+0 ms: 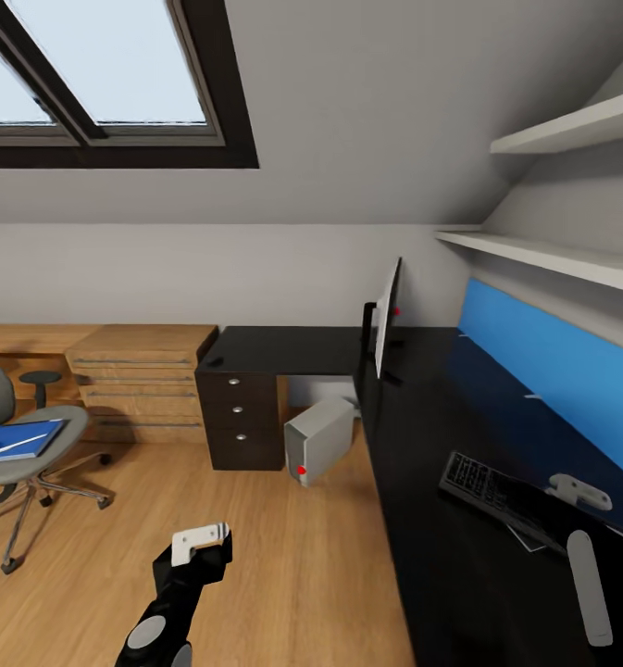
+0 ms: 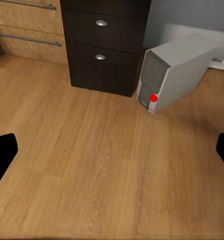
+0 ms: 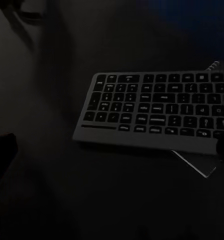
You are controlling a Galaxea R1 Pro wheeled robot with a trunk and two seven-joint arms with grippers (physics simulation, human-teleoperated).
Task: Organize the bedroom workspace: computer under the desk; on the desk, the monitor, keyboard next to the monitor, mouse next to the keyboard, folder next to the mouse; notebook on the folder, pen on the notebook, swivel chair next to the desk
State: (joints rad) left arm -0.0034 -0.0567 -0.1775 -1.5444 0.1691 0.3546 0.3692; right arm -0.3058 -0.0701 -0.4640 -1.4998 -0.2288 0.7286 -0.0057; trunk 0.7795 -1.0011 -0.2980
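On the desk (image 1: 413, 519) the keyboard (image 3: 157, 112) lay beneath the wide-spread right gripper (image 3: 112, 150); the left gripper (image 2: 112, 150), also spread wide, hovered over bare floor (image 2: 92, 165) off the desk's edge.

One monitor (image 1: 386, 318), one keyboard (image 1: 496, 493), one computer (image 1: 318, 439), one swivel chair (image 1: 15, 435), one folder (image 1: 17, 439); two wall shelves (image 1: 561, 130); three black drawers (image 1: 238, 409).

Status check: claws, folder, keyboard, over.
Both claws open, empty. Folder on chair, pen on it. Keyboard on desk, overlapping a thin flat item. Floor to chair open.
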